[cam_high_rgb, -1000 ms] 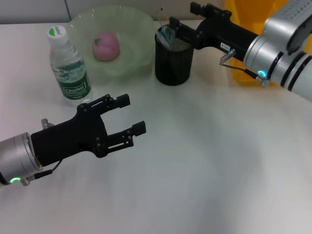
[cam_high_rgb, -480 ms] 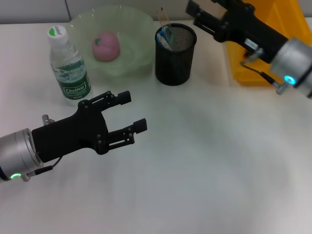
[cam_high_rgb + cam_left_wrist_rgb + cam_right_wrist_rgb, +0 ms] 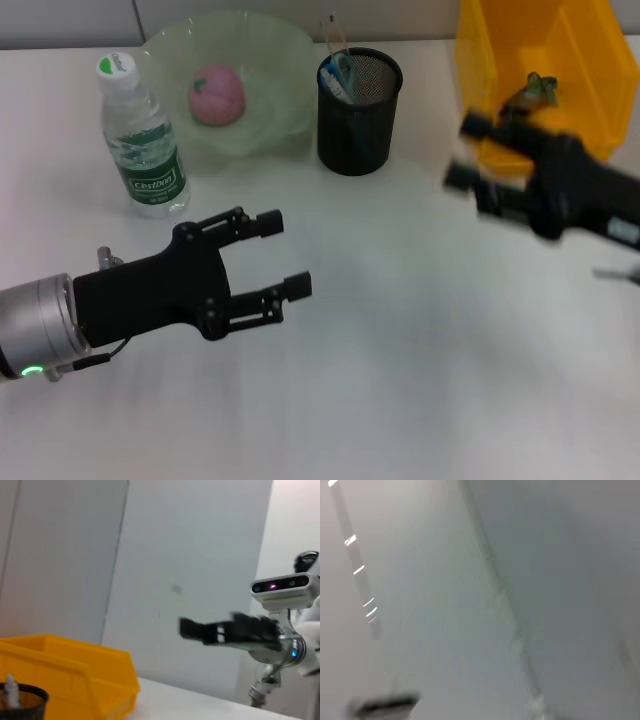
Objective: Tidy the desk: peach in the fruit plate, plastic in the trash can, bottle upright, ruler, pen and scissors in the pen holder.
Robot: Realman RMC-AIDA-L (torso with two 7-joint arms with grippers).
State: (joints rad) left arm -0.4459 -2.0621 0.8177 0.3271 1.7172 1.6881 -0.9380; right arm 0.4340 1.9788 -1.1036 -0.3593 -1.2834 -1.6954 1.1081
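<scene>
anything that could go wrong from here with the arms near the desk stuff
1. The right gripper is swinging beside the yellow bin; a wide sweep might clip its front wall.
2. The pen holder stands between bin and fruit plate, with items poking above its rim; a low pass could tip it.
3. The left gripper, open, hovers near the upright bottle; a move toward it could knock it over.
</scene>
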